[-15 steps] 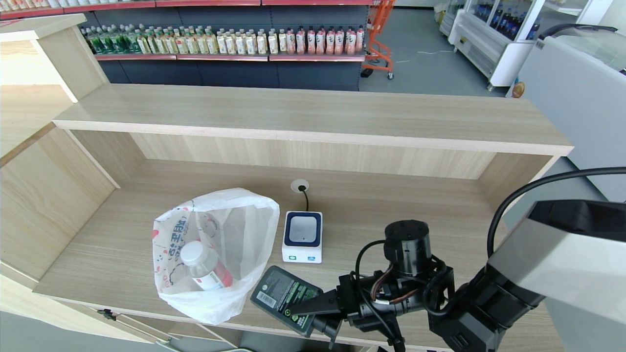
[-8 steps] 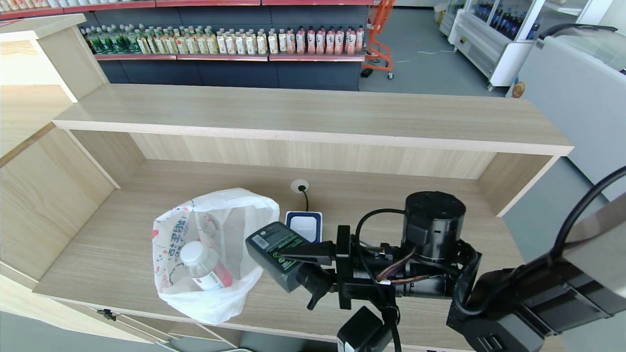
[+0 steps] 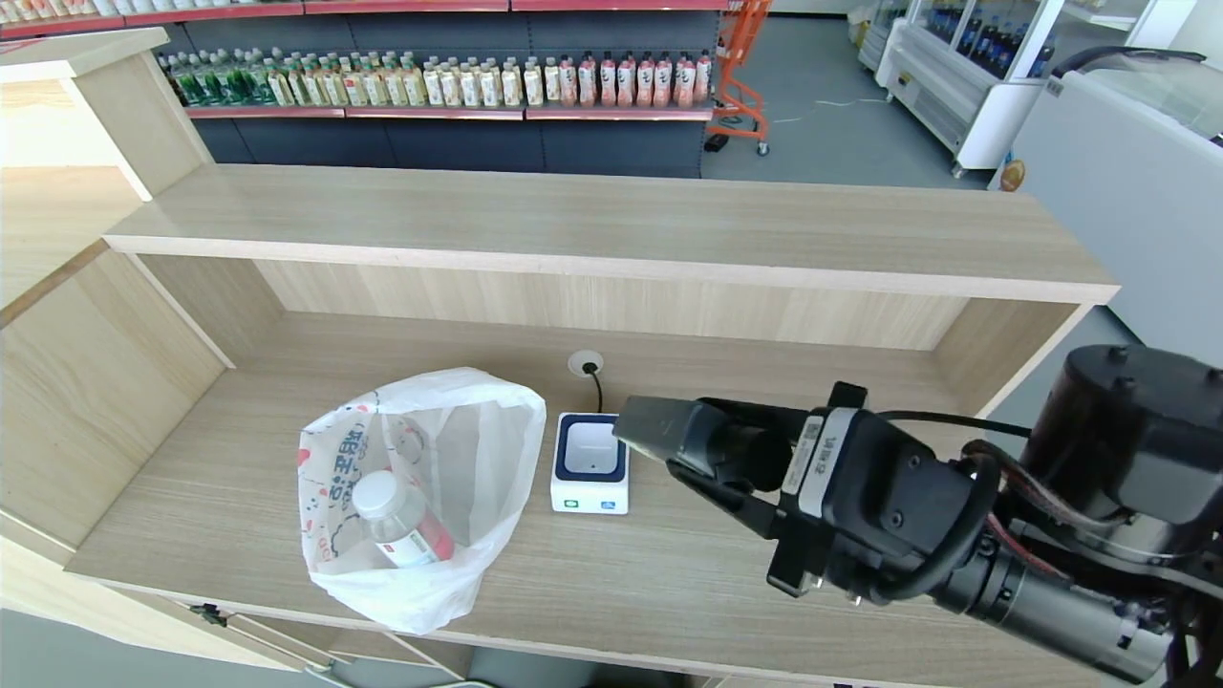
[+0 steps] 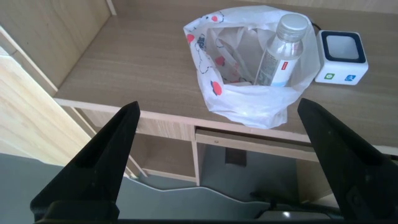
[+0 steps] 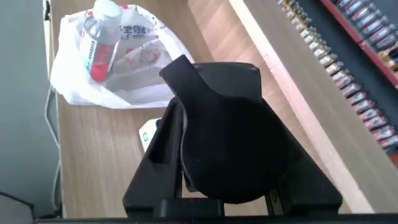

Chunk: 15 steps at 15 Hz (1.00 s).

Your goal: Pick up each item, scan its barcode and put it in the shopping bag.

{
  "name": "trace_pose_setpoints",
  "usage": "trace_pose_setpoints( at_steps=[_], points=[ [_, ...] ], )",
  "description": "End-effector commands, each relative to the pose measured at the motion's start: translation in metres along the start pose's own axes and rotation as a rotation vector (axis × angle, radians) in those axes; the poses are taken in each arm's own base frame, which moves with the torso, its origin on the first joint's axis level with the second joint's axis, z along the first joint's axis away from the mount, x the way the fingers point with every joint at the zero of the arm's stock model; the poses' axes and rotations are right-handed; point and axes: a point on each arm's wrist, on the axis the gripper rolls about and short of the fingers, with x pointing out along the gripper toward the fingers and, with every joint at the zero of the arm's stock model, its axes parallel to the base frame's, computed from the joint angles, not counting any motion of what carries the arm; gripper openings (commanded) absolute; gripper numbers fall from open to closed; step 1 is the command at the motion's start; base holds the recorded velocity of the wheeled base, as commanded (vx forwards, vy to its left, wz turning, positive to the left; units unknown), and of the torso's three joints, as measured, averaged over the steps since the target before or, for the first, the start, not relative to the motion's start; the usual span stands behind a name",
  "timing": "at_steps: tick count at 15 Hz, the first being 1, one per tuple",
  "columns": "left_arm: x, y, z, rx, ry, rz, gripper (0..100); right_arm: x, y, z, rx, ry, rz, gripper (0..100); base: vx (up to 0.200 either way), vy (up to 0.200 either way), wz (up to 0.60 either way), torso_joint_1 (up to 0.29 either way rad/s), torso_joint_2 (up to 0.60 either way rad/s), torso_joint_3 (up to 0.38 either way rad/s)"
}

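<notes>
You have one bottle point(image 3: 396, 521) bagged in the shopping bag point(image 3: 478, 449), near the counter's point(image 3: 239, 459) front edge. Your right gripper point(image 3: 697, 454) clamps a dark packet point(image 3: 654, 422) just beside the scanner point(image 3: 590, 463). By my judgement, scanning and bagging it remain. Your left gripper point(image 4: 217, 168) is spread wide and empty.

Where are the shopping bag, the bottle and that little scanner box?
shopping bag point(image 3: 506, 440), head view, on its white side wall.
bottle point(image 3: 375, 494), head view, on its white cap.
scanner point(image 3: 590, 449), head view, on its glass top.
</notes>
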Motion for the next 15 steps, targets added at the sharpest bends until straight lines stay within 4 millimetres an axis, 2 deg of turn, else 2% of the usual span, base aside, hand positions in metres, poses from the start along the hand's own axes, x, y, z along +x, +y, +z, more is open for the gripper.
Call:
trace_pose_setpoints(
  at_steps=[1, 2, 4, 6, 8, 11, 15],
  points=[
    [0.0, 0.0, 0.0, -0.001, -0.001, 0.001, 100, -0.027, -0.024, -0.001, 0.265, 0.08, -0.172, 0, 0.0, 0.0, 0.0, 0.0, 0.0, 0.0],
    [0.0, 0.0, 0.0, -0.001, -0.001, 0.001, 100, -0.03, -0.032, -0.008, 0.463, 0.099, -0.233, 0, 0.0, 0.0, 0.0, 0.0, 0.0, 0.0],
    [0.0, 0.0, 0.0, -0.001, -0.001, 0.001, 100, -0.039, -0.046, -0.022, 0.733, 0.154, -0.306, 0, 0.0, 0.0, 0.0, 0.0, 0.0, 0.0],
    [0.0, 0.0, 0.0, -0.001, -0.001, 0.001, 100, -0.039, -0.051, -0.021, 0.992, 0.147, -0.34, 0, 0.0, 0.0, 0.0, 0.0, 0.0, 0.0],
    [0.0, 0.0, 0.0, -0.001, -0.001, 0.001, 100, -0.039, -0.052, -0.02, 1.173, 0.124, -0.36, 0, 0.0, 0.0, 0.0, 0.0, 0.0, 0.0],
    [0.0, 0.0, 0.0, -0.001, -0.001, 0.001, 100, -0.038, -0.046, -0.03, 1.322, 0.151, -0.376, 0, 0.0, 0.0, 0.0, 0.0, 0.0, 0.0],
    [0.0, 0.0, 0.0, 0.001, -0.001, 0.001, 100, -0.036, -0.043, -0.036, 1.331, 0.177, -0.382, 0, 0.0, 0.0, 0.0, 0.0, 0.0, 0.0]
  ],
)
